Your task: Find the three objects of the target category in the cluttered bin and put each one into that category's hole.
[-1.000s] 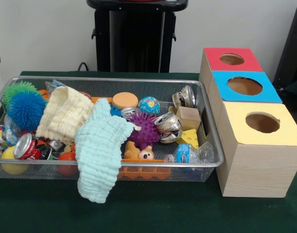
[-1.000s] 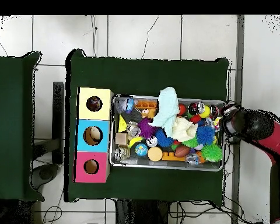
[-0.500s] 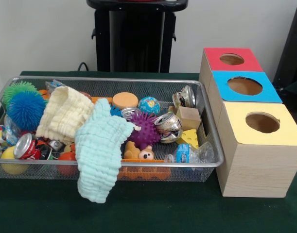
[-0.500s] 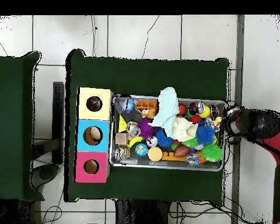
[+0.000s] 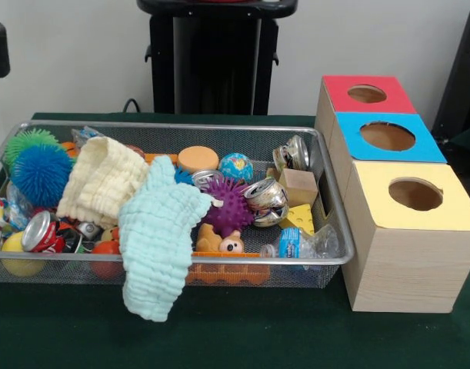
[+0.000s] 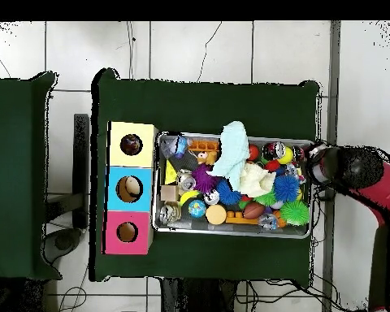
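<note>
Bin (image 5: 327, 201) lay long axis across counter (image 6: 206, 106), boxes (image 6: 130, 188) touching one short end. Mint cloth (image 5: 156, 244) hung over front rim. Arm (image 6: 350, 171) hovered at opposite end; hand state: cannot tell. Open counter front.

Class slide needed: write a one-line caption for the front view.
Wire bin crowded with toys, crushed cans and two cloths, the mint cloth draped over its front rim, beside three boxes with holes.

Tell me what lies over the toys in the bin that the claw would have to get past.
Two cloths. The mint cloth drapes over the bin's front rim, covering toys beneath it. The cream cloth lies beside it, on the pile. The crushed cans and purple spiky ball lie uncovered.
</note>
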{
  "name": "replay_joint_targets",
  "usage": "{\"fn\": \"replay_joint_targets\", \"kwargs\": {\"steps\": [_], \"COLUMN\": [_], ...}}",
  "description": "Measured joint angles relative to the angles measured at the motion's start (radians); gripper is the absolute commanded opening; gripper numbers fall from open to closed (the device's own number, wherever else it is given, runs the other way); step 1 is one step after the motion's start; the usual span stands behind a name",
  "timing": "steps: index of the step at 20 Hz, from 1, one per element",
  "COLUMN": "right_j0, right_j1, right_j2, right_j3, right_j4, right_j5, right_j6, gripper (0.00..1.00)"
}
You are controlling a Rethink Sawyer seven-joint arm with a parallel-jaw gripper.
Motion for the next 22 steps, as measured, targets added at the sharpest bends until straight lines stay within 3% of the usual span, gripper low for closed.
{"fn": "replay_joint_targets", "kwargs": {"steps": [13,19,22], "right_j0": [0.138,0.129,0.100], "right_j1": [-0.005,0.053,0.115], "right_j2": [-0.083,-0.087,-0.085], "right_j3": [-0.001,-0.035,-0.073], "right_j4": [0.119,0.145,0.147], "right_j5": [0.000,-0.022,-0.067], "right_j6": [0.004,0.004,0.004], "gripper": [0.00,0.00,0.00]}}
